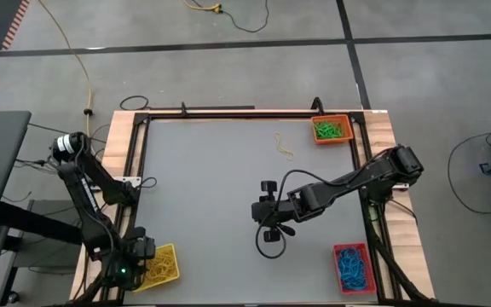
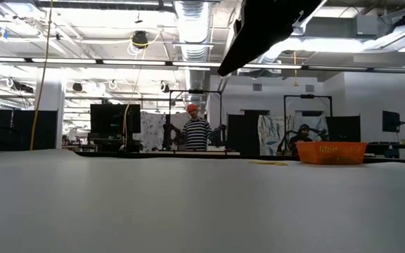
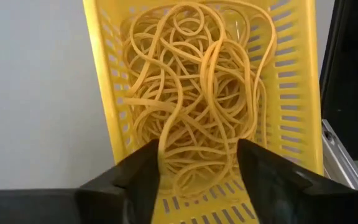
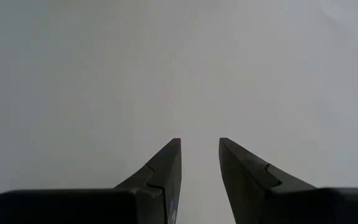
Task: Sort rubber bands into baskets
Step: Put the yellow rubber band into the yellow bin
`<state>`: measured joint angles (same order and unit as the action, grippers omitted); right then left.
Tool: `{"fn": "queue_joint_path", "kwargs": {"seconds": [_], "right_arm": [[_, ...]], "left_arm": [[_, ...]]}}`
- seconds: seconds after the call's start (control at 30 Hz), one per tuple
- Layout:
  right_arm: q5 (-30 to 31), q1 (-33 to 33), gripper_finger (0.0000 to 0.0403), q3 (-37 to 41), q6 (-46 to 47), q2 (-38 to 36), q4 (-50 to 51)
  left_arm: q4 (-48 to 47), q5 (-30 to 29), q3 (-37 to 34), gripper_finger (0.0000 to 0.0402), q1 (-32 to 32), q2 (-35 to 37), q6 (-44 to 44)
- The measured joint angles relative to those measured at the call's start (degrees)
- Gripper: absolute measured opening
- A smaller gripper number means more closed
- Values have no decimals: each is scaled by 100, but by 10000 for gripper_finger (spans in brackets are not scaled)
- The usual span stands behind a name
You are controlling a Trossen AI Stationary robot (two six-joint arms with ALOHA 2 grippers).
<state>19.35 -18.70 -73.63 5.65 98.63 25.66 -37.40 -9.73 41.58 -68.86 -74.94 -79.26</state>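
Table [image 1: 228,179]: I see a grey top, mostly bare, framed by a wooden border.
Right arm: my right gripper [image 1: 268,223] waits over the middle of the table; in its wrist view the fingers stand partly apart with nothing between them, only bare surface beyond.
Left arm: my left gripper [image 3: 197,171] hangs over the yellow basket at the near left corner, fingers spread; a yellow loop lies between them, and I judge it loose, not gripped.
Yellow basket [image 1: 162,264]: holds a thick tangle of yellow bands [image 3: 197,99].
Red basket [image 1: 353,267]: near right corner, blue bands [image 1: 352,269] inside.
Orange basket [image 1: 332,130]: far right corner, green bands [image 1: 331,130] inside.
Stray band [image 1: 284,145]: one yellow loop lies on the table just left of the orange basket.
Progress: I judge sorting nearly done; that stray looks like the only one left.
Writing: I can read none anywhere.
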Motion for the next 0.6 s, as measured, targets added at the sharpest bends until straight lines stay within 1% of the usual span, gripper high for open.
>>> {"fn": "queue_joint_path", "kwargs": {"seconds": [0.1,0.2,0.4,0.6], "right_arm": [[0,0,136,0,0,0,2],[0,-1,136,0,0,0,0],[1,-1,136,0,8,0,-3],[0,0,136,0,7,0,-72]], "left_arm": [[2,-1,0,219,0,-1,-54],[2,32,0,233,0,-2,-58],[-1,60,0,235,2,144,52],[-20,-290,0,236,2,512,160]]}}
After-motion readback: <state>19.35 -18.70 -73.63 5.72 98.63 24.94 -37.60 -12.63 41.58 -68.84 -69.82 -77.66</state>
